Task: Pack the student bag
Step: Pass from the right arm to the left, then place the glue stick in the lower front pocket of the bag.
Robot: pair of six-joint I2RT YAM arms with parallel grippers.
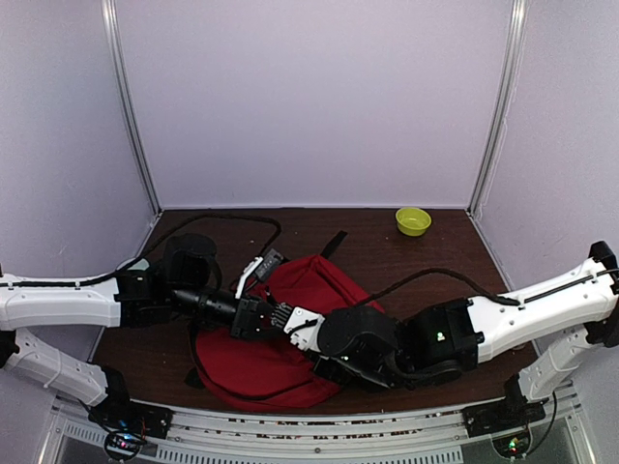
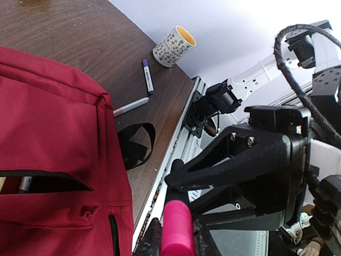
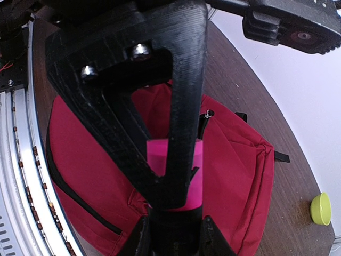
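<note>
With the student bag (image 1: 253,375) lying flat on the table (image 1: 387,253) beneath both arms, and your left gripper (image 1: 259,317) and right gripper (image 1: 282,317) both pinched narrow on one pink cylinder (image 2: 177,226), free one side only once the other's hold looks firm, then aim for the open zip pocket (image 2: 48,182).

The student bag (image 1: 256,372), a big dark-red soft fabric backpack, is lying flat and slumping on the dark wooden table (image 1: 435,256), sitting near the front edge around the middle. A black strap (image 2: 136,145) is trailing from its side onto the wood, and another black strap end (image 1: 334,242) is poking out past its far end. A zippered pocket (image 2: 45,181) on its upper face is gaping open as a dark slit.
</note>
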